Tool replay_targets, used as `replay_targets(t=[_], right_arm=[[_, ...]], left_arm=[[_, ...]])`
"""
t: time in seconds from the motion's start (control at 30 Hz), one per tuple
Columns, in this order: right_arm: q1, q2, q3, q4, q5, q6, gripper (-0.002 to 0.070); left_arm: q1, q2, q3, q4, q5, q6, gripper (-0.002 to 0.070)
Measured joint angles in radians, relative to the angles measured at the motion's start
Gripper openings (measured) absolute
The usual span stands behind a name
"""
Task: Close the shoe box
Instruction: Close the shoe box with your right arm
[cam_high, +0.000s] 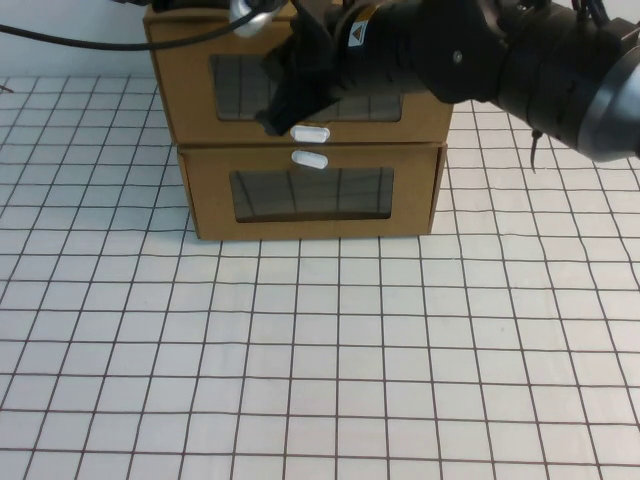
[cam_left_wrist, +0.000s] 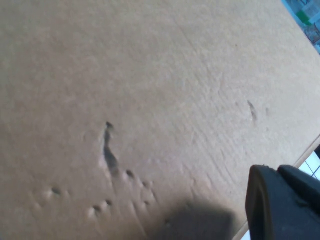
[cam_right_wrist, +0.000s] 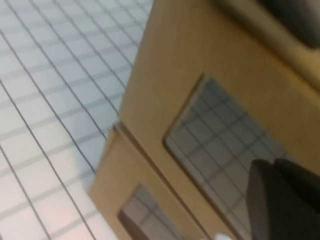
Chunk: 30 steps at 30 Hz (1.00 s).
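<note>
Two brown cardboard boxes are stacked at the back of the table. The upper one is the shoe box (cam_high: 180, 90), with a clear window and a white oval handle (cam_high: 310, 131) below it. Its front stands about level with the lower box's front. My right gripper (cam_high: 282, 112) is shut and empty, its tips against the shoe box's window just above the handle. It also shows in the right wrist view (cam_right_wrist: 285, 200). My left gripper (cam_left_wrist: 282, 202) is shut, close over a dented cardboard face (cam_left_wrist: 130, 90). It hardly shows in the high view.
The lower matching box (cam_high: 210, 190) has its white handle (cam_high: 309, 158) above its window. The white gridded table (cam_high: 320, 360) spreads in front of the boxes. My right arm (cam_high: 520, 60) crosses the top right. A black cable (cam_high: 80, 40) runs at top left.
</note>
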Motion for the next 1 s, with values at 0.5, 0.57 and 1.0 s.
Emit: replay_targets(t=[0.5, 0.57, 1.0], right_arm=[[-0.064, 0.015, 0.000, -0.164, -0.049, 0.046, -0.0013], [-0.073, 0.025, 0.000, -0.160, -0.066, 0.046, -0.0013], [-0.078, -0.052, 0.000, -0.047, 0.033, 0.034, -0.0013]], left_arm=[[0.000, 0.000, 0.000, 0.000, 0.000, 0.000, -0.0005], [0.000, 0.000, 0.000, 0.000, 0.000, 0.000, -0.0005], [0.000, 0.000, 0.000, 0.001, 0.000, 0.007, -0.0005]])
